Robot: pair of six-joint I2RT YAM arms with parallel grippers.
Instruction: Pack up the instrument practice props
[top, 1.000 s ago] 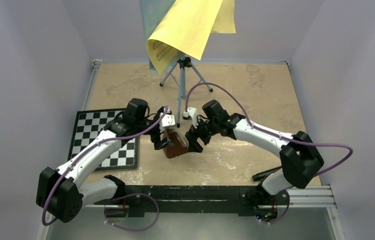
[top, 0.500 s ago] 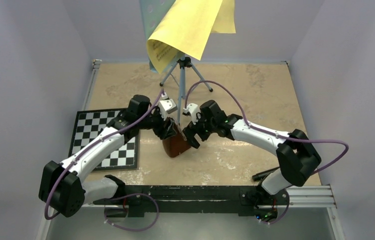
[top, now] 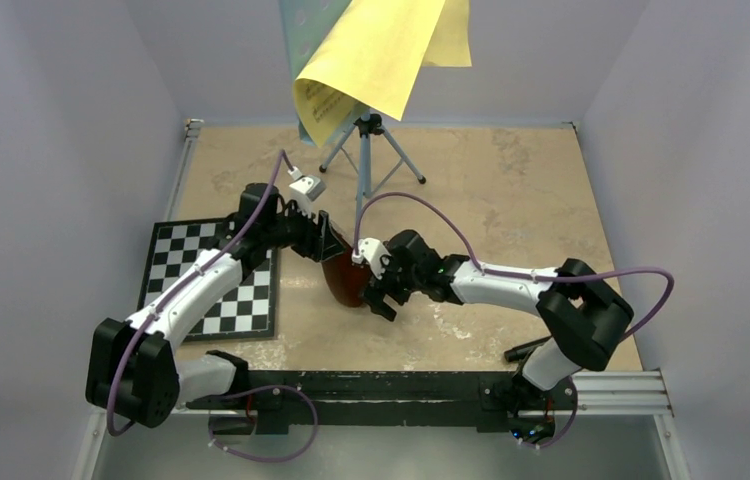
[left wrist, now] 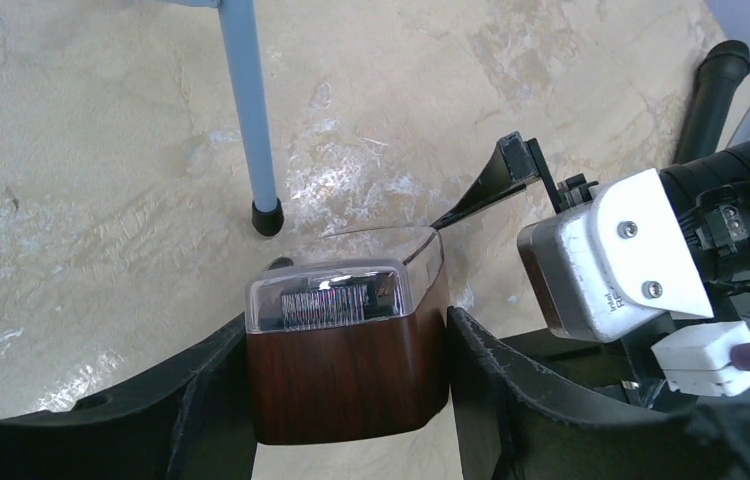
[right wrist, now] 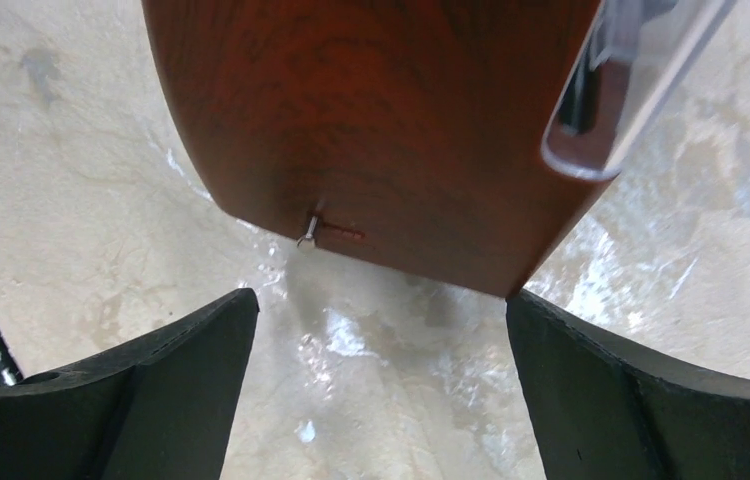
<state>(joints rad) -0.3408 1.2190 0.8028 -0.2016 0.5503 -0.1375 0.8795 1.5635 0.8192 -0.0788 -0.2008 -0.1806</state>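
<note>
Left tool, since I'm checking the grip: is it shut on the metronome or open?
Shut. Both fingers of the left tool press the wooden sides of the metronome.

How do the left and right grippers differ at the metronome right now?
The left gripper is shut on the metronome, its fingers pressed against both wooden sides. The right gripper is open, its fingers spread wide and touching nothing. From above, the left gripper is at the metronome's far left side and the right gripper at its near right side. Both point at the same prop.
</note>
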